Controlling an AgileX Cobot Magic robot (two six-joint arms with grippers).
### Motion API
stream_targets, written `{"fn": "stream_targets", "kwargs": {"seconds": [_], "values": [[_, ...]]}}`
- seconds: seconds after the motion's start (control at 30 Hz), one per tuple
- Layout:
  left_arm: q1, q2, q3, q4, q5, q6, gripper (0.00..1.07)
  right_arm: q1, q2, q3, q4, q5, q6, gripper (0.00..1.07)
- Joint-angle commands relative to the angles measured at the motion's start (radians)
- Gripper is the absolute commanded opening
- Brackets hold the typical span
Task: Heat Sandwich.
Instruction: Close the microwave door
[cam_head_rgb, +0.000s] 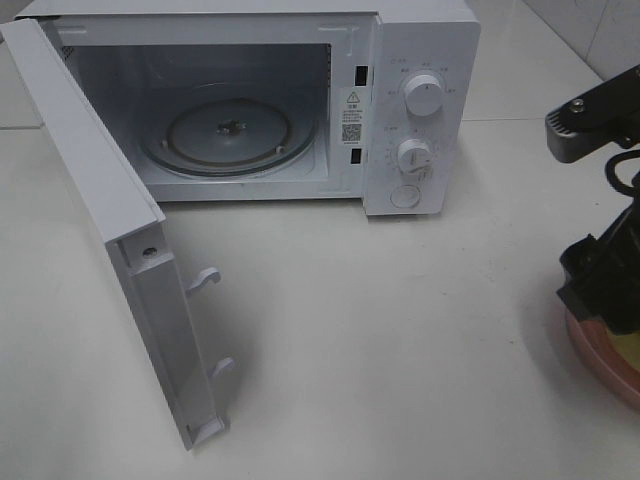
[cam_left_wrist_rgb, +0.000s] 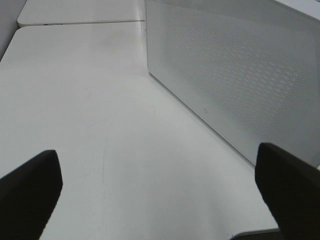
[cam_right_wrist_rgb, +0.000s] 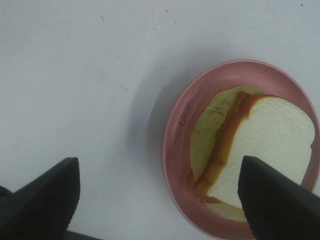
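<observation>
The sandwich (cam_right_wrist_rgb: 260, 150) lies flat on a round pink plate (cam_right_wrist_rgb: 175, 145) on the white table (cam_head_rgb: 400, 330), at the right side, well apart from the microwave (cam_head_rgb: 420, 110). The microwave door (cam_head_rgb: 100, 220) stands swung wide, exposing the glass turntable (cam_head_rgb: 230, 135). The right gripper (cam_right_wrist_rgb: 159, 200) hangs above the plate with its jaws spread, holding nothing. The left gripper (cam_left_wrist_rgb: 160, 192) is likewise spread wide over bare table, beside the door's perforated panel.

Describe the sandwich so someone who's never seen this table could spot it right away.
Start at the white microwave with its door swung open, then look to the table's right edge, under the right arm. There the sandwich lies on a round pink plate: white bread, orange-brown crust, pale green filling.
</observation>
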Motion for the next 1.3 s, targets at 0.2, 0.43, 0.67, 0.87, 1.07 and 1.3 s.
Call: {"fn": "stream_targets", "kwargs": {"seconds": [0.2,0.43,0.67,0.87,1.07,1.3], "values": [[-0.004,-0.02,0.004,-0.008,-0.003,-0.003,1.01,-0.005,-0.2,-0.002,0.12,0.086,-0.148,0.81],[-0.004,-0.02,0.004,-0.008,-0.003,-0.003,1.01,-0.005,-0.335,-0.002,0.145,0.134,-0.162,0.81],[-0.004,-0.02,0.004,-0.008,-0.003,-0.003,1.01,-0.01,-0.529,-0.001,0.149,0.194,-0.164,0.81],[-0.004,-0.02,0.004,-0.008,-0.003,-0.003,1.01,-0.144,-0.631,-0.001,0.175,0.195,-0.18,0.8],[-0.004,-0.02,0.004,-0.008,-0.003,-0.003,1.01,-0.302,-0.754,0.029,0.252,0.164,-0.216,0.79],[-0.004,-0.02,0.004,-0.008,-0.003,-0.003,1.01,-0.442,-0.898,0.148,0.316,0.148,-0.244,0.79]]}}
